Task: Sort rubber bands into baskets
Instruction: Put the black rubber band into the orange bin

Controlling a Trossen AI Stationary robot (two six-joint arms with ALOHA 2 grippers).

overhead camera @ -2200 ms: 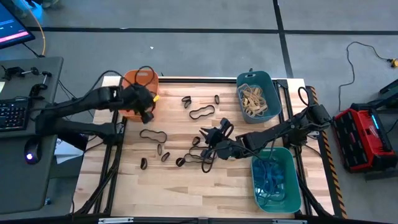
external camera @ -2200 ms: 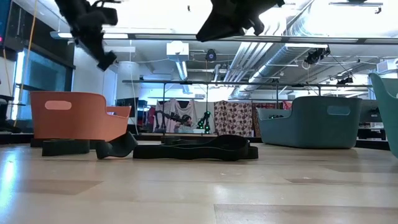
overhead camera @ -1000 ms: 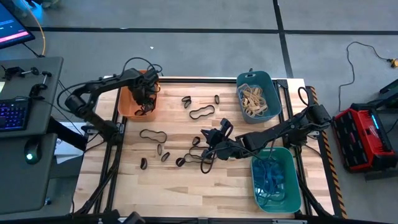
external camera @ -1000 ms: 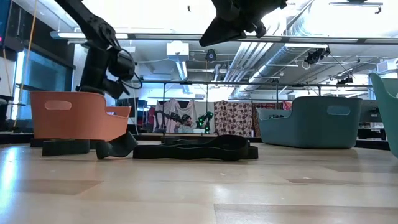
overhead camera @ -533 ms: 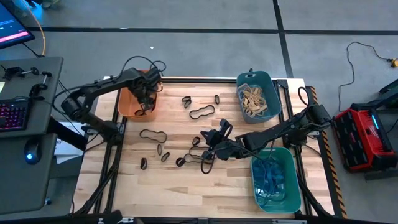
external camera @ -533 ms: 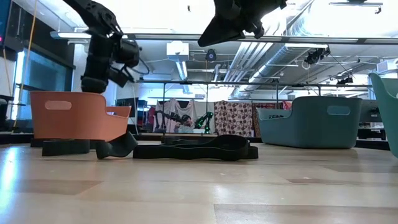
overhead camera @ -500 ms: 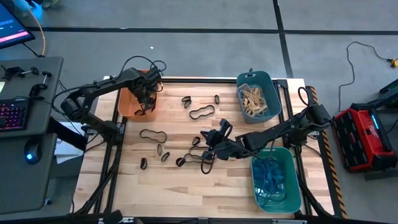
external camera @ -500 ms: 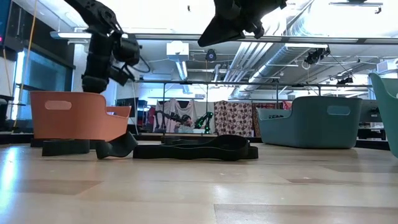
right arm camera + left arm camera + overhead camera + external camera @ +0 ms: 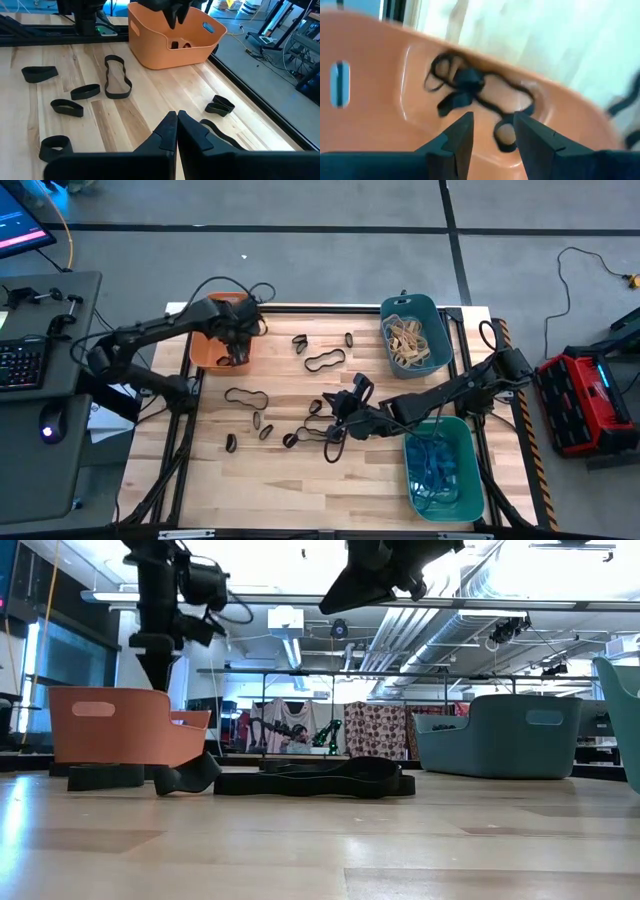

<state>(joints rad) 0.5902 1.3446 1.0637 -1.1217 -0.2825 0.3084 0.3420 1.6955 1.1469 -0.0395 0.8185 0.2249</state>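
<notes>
Black bands (image 9: 470, 95) lie in the orange basket (image 9: 212, 345) directly beneath the left gripper (image 9: 490, 135), fingers parted and empty.

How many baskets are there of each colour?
orange basket: 1
dark teal-blue basket: 1
lighter green basket: 1
Total: 3 baskets
</notes>
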